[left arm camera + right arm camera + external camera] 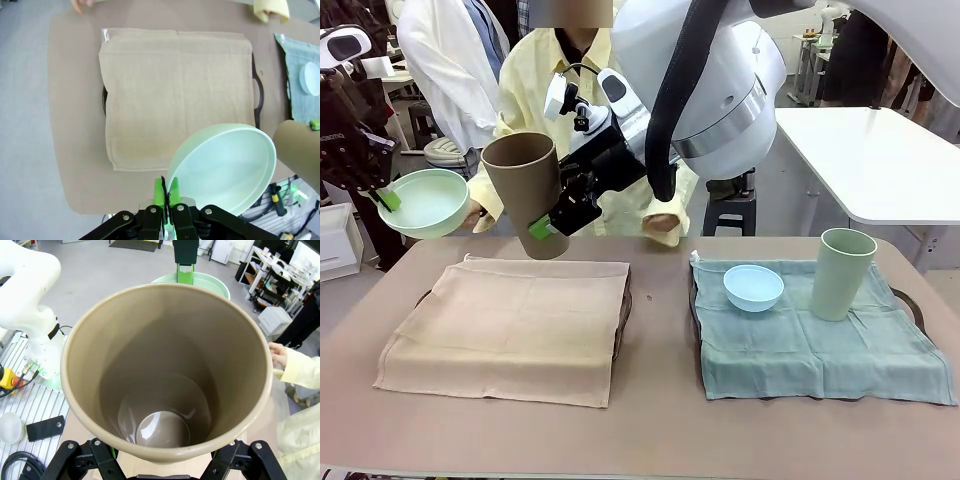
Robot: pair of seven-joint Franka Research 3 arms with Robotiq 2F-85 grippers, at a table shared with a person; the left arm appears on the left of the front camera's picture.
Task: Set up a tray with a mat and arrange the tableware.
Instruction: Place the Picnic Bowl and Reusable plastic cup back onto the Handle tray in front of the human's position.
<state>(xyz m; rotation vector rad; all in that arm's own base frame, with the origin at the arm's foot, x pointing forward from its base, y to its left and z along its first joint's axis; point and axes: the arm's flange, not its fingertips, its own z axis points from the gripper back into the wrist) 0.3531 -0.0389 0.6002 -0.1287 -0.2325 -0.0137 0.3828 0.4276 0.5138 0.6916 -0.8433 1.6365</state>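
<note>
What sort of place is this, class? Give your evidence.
Probably a robotics lab: a white robot arm holding a brown tumbler over a table, with white worktables and cabled equipment behind.

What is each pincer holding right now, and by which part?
Left pincer pinches the mint green bowl by its rim. Right pincer grips the brown tumbler around its lower body.

I see the beige mat [510,325] bare and open at 9 o'clock; blue bowl [753,287] and pale green tumbler [842,273] block the teal mat's [820,345] far edge at 2 o'clock; its near half is free.
</note>
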